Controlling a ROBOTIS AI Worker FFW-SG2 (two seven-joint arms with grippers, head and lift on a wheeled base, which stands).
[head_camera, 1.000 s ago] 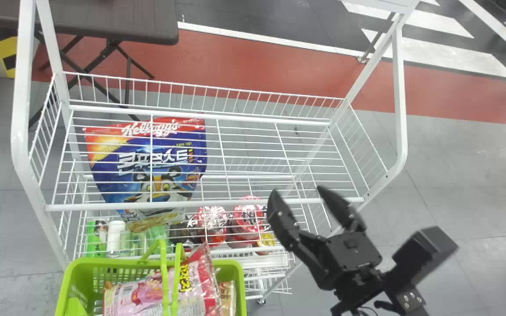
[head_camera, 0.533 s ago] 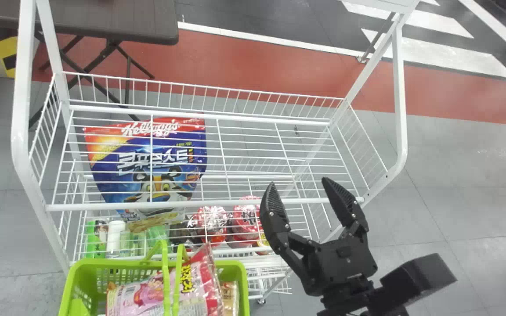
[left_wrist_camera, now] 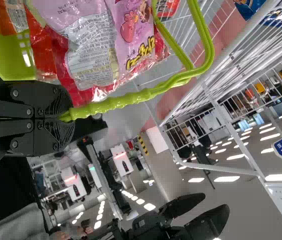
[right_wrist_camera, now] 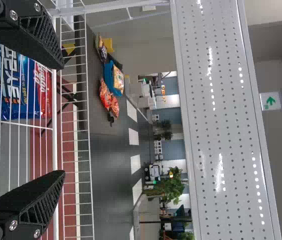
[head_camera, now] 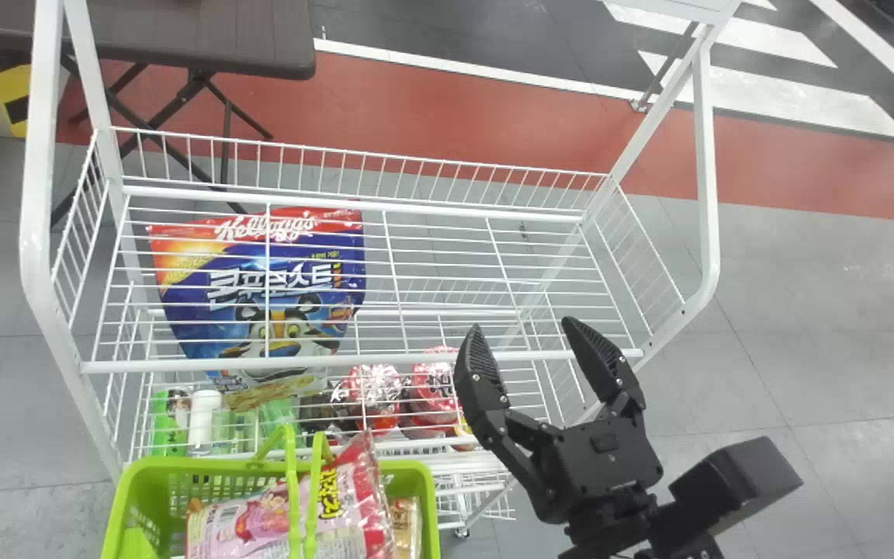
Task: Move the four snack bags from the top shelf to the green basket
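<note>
Turned slightly but spread no wider since a second ago, with the black two-fingered right gripper (head_camera: 523, 326) now up and to the right of the green plastic basket (head_camera: 206, 463), gaping wide on nothing. Clamped round the basket's slim green handle (left_wrist_camera: 131, 100) with the black left gripper (left_wrist_camera: 63, 118). Inside the basket, a glossy pink-and-lilac film snack bag (head_camera: 261, 524), tilted, beside a smaller tan packet (head_camera: 403, 520); full count impossible to tell. Probably light, soft and slippery, with crushable contents: best pinched gently at the flat red end seam (head_camera: 374, 497), if in need of tucking down.
</note>
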